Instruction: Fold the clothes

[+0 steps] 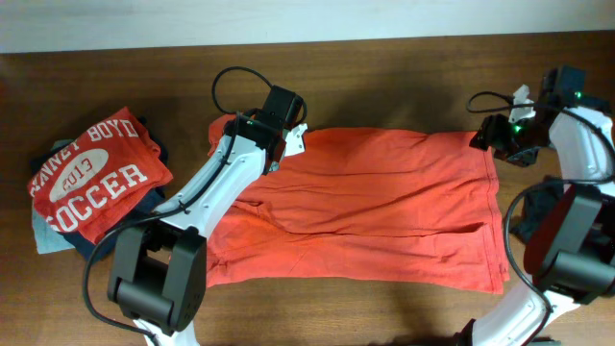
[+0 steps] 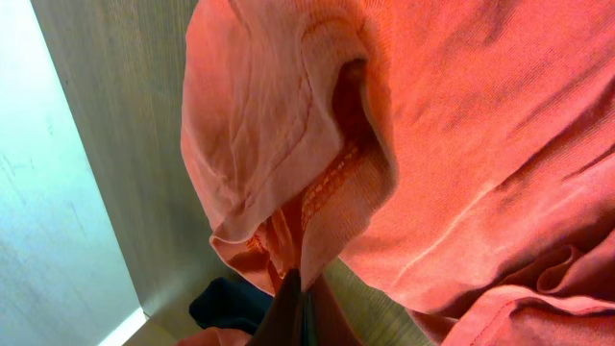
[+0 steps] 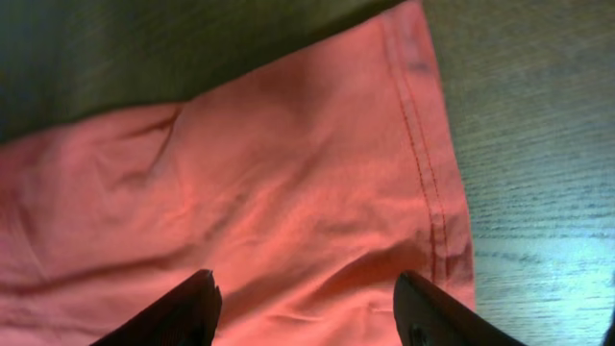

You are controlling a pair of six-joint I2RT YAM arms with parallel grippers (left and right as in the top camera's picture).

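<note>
Red tee reading "SOCCER" lies by the surface's left edge; left fingers clench the orange shirt, right fingers spread over its hem.

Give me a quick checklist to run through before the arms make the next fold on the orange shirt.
1. Left gripper pinching the orange shirt at its far left corner: ok.
2. Right gripper closed on the far right corner: not ok, jaws open over it.
3. Stitched hem within its reach: ok.
4. Shirt lying flat: not ok, creased.
5. SOCCER tee out of the way: ok.
</note>
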